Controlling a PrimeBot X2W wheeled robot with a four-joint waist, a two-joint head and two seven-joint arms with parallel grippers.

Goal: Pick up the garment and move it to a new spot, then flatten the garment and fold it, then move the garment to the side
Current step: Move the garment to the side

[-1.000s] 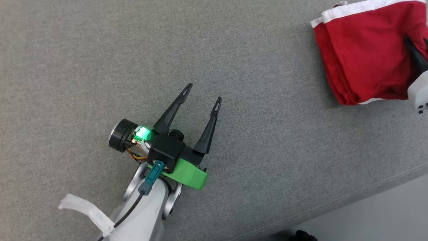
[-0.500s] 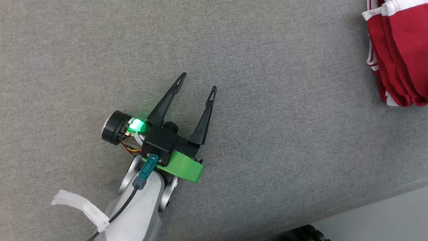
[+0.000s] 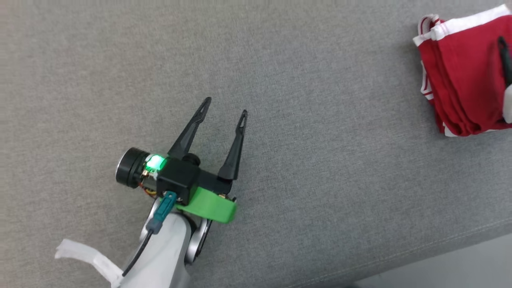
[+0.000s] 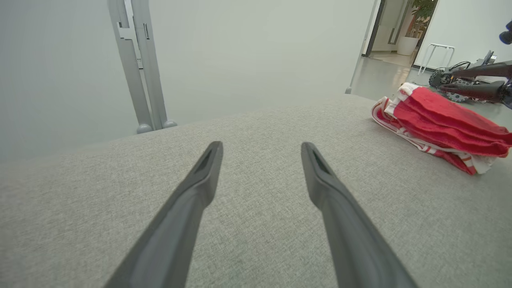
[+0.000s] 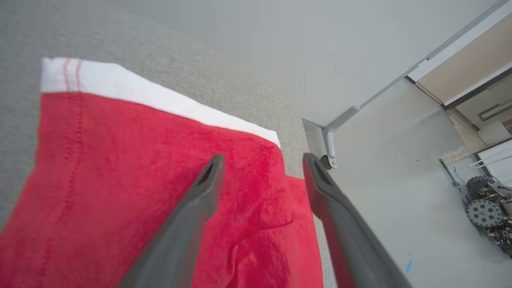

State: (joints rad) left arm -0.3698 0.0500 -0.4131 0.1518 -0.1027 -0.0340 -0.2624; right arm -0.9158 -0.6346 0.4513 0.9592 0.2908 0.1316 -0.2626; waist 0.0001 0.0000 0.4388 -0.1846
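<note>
The red garment (image 3: 464,80) with a white edge is seen folded into a flat pile. It is laid on the grey cloth surface (image 3: 320,160), far over on the right side in the head view, near the edge where the pale floor (image 3: 460,272) is seen. In the left wrist view the garment (image 4: 440,120) is seen as layers of red with white stripes. The right gripper (image 5: 264,158) is held over the red cloth (image 5: 120,180) with its two fingers spread wide, and nothing is pinched between them. Whether the cloth is touched by the fingertips cannot be told. The right gripper (image 4: 446,80) is also seen from the side, just above the pile. The left gripper (image 3: 225,107) is held wide open too, and nothing is held in it. It is kept low over the bare grey surface (image 4: 260,240), well apart from the garment.
</note>
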